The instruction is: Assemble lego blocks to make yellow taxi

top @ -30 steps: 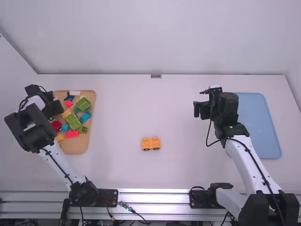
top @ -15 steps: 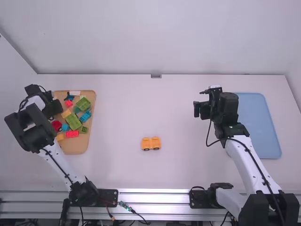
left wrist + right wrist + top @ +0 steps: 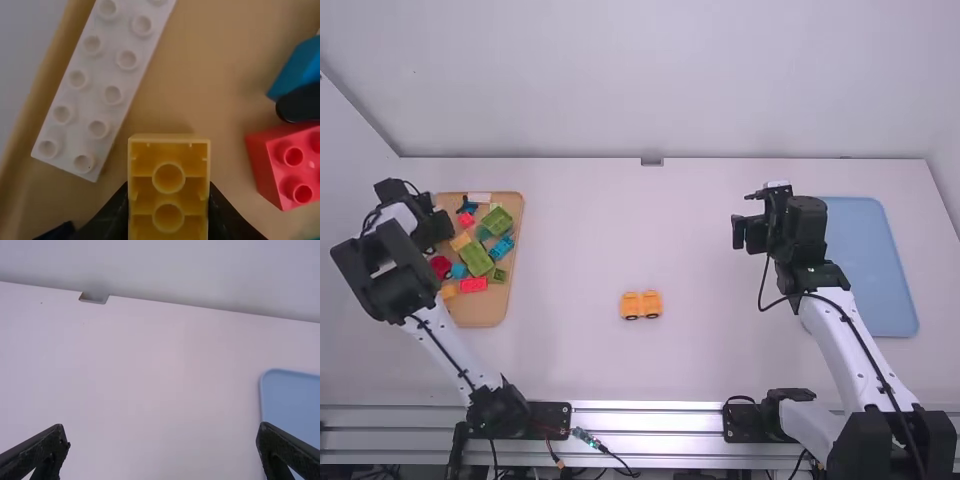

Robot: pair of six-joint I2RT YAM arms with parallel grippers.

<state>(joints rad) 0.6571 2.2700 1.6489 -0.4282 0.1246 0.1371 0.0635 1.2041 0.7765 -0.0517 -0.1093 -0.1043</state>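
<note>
Yellow shows on the brick clasped between the fingers of the left gripper, where it is pressed from both sides and its hollow, tubed underside is turned toward the wrist camera. It is held at the tan tray, near the far end. Beside it in the left wrist view, a long white studded plate is laid along the tray's edge, apart from the held brick. On the brick's other side a red studded brick is seen, with a blue piece and a rounded black piece beside it.

The partly built taxi, yellow-orange with dark wheels, is placed on the white table, well apart from both grippers. Two raised blocks are carried side by side on it.

On the tan tray, green bricks and a larger red brick are also gathered. The right gripper is held above the table near the blue tray; its fingers are spread wide, with nothing gripped between them.
</note>
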